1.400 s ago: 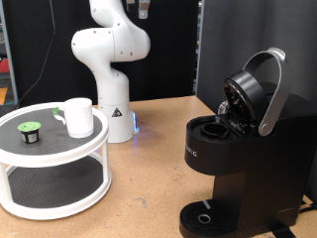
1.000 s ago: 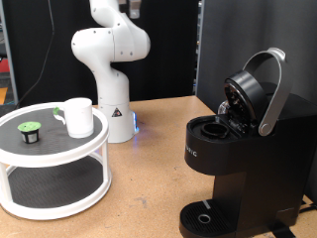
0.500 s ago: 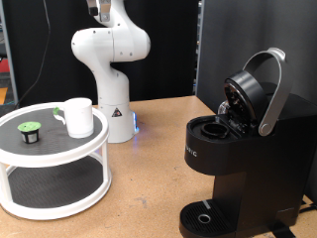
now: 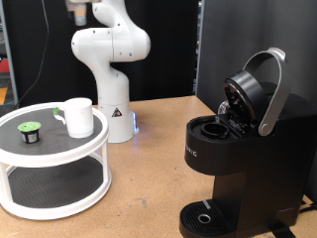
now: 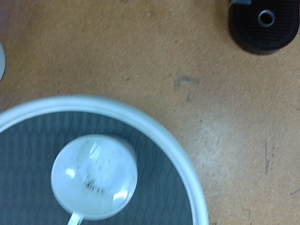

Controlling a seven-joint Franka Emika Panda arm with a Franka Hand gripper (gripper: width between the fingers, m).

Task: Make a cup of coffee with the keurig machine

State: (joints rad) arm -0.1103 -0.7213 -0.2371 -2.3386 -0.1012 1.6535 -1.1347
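The white cup (image 4: 78,116) stands upright on the top shelf of a round white two-tier stand (image 4: 59,157) at the exterior view's left. From straight above in the wrist view, the cup (image 5: 94,176) looks empty inside the stand's white rim (image 5: 178,159). The black keurig machine (image 4: 243,164) stands at the exterior view's right with its silver-rimmed lid (image 4: 260,89) tilted up and the pod chamber exposed. Its round drip base (image 5: 265,23) shows in a corner of the wrist view. My gripper (image 4: 74,10) is high at the exterior view's top edge, above the stand; its fingers hang into view.
A small dark pod with a green top (image 4: 32,129) lies on the stand's top shelf beside the cup. The white arm's base (image 4: 111,109) stands behind the stand. Bare brown tabletop (image 4: 149,178) lies between the stand and the machine.
The hand has travelled along the exterior view's top edge from near the middle towards the left, ending above the stand. Cup, pod and machine have not moved.
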